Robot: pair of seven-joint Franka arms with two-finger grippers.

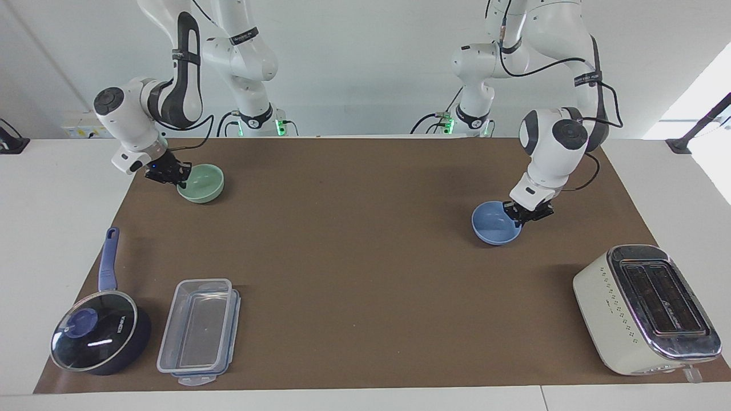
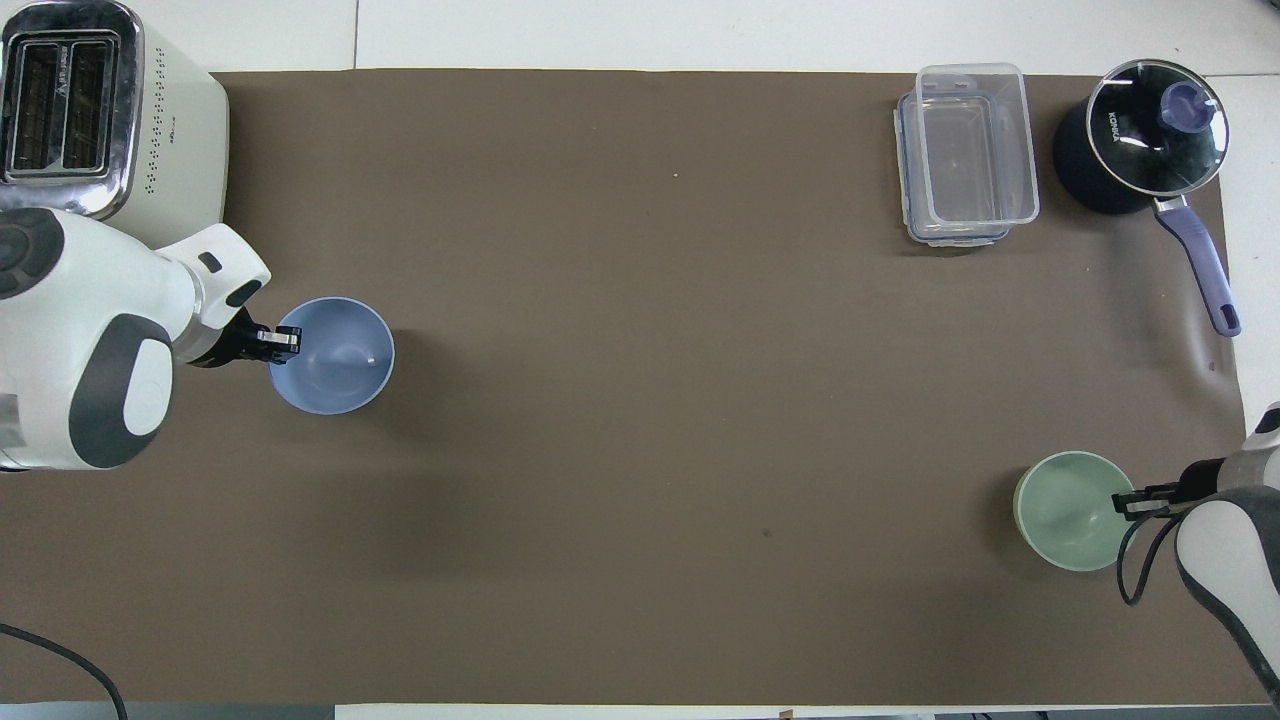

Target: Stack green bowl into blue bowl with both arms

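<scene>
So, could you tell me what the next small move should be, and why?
Probably carry both bowls toward the table's middle. The right claw grips the green bowl by its rim and the left claw grips the blue bowl, which looks tilted and lifted, yet the bowls sit at the two ends of the table.

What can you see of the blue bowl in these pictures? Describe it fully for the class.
The blue bowl is small, round and light periwinkle, smooth, matte, plain and empty. It is tipped, its mouth turned away from the left gripper, which grips its rim on the side toward the left arm's end of the table. It seems lifted just off the brown mat. It is nearer to the robots than the toaster, apart from it.
</scene>
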